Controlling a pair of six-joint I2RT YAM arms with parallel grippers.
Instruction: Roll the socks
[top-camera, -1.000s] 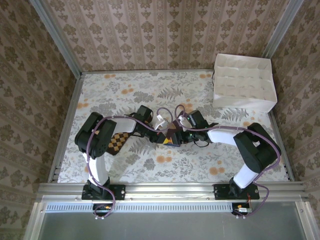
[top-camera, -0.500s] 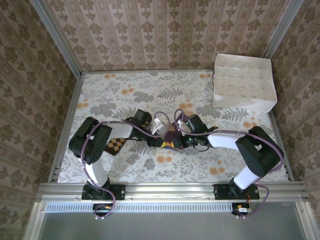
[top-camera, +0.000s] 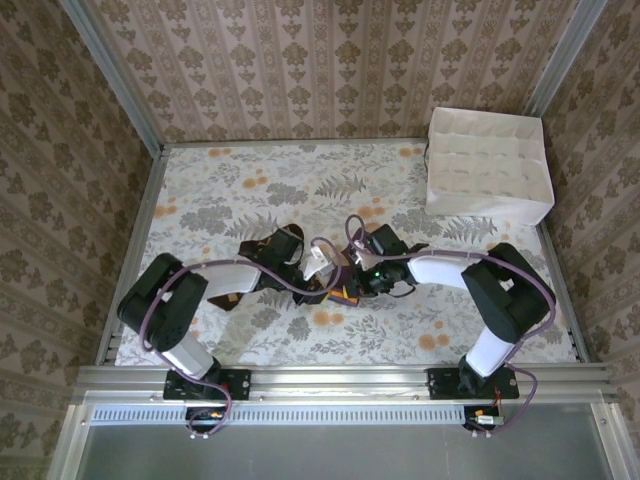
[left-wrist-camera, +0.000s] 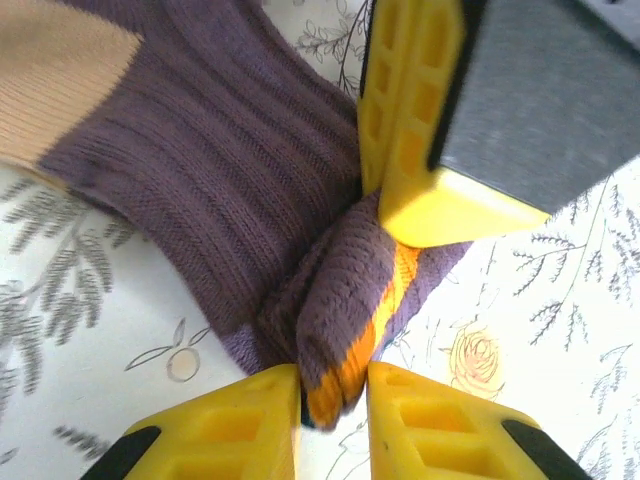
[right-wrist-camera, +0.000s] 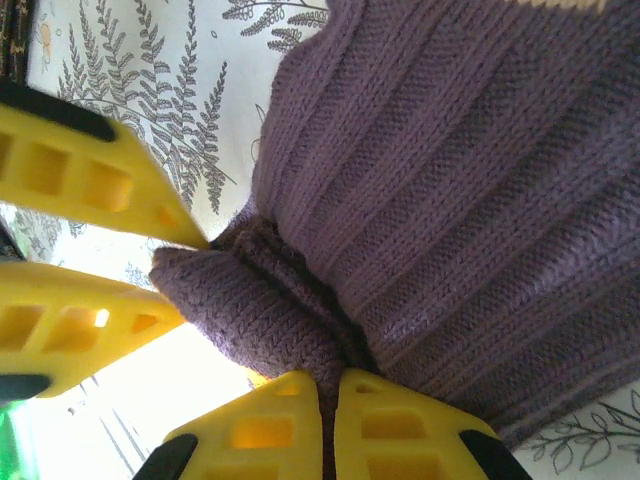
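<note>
A purple sock (left-wrist-camera: 220, 150) with a tan toe patch and an orange stripe lies bunched at the table's middle (top-camera: 341, 291). Its folded, orange-striped edge fills the narrow gap between the fingers of my left gripper (left-wrist-camera: 333, 388), which touch it on both sides. My right gripper (right-wrist-camera: 328, 392) is shut on a thick purple fold of the same sock (right-wrist-camera: 450, 170), right beside the left one. From above, the left gripper (top-camera: 322, 282) and right gripper (top-camera: 354, 280) meet tip to tip over the sock. The brown checked sock is mostly hidden under my left arm.
A white divided box (top-camera: 489, 165) stands at the back right corner. Patterned walls close off the left, back and right sides of the floral table (top-camera: 300, 180). An aluminium rail (top-camera: 340, 378) runs along the near edge by the arm bases.
My right gripper has closed on the purple sock's fold. My left fingers have parted slightly. The left arm's elbow swung down and to the left, covering more of the checked sock.
</note>
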